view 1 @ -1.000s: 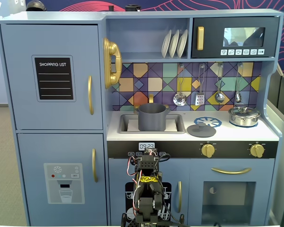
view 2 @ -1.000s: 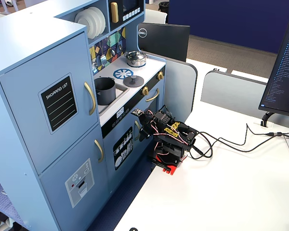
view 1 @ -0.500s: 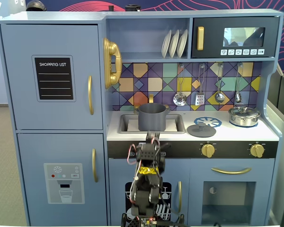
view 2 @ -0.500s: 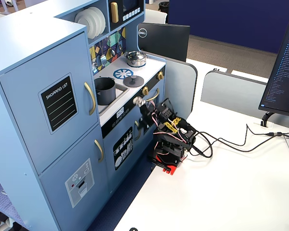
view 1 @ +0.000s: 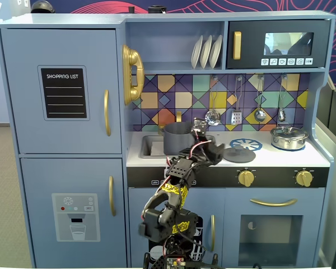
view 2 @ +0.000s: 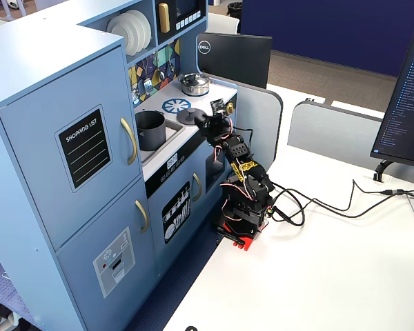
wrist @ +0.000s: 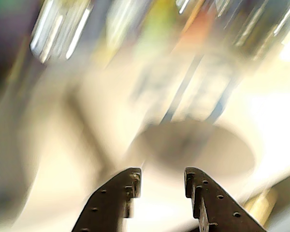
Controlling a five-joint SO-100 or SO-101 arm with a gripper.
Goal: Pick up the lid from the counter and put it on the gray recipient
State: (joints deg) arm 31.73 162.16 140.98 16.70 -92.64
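The lid is a flat dark gray disc with a small knob. It lies on the counter, right of the sink and in front of the blue starburst burner. The gray recipient, a matte dark gray pot, stands in the sink area to its left. My gripper hovers at the counter's front edge, between pot and lid. In the blurred wrist view the jaws stand apart and empty, with the lid just ahead of them. In a fixed view the gripper is beside the lid and right of the pot.
A shiny silver lidded pot stands at the right end of the counter. Utensils hang on the tiled back wall above it. A microwave and a plate shelf overhang the counter. A monitor stands behind the kitchen.
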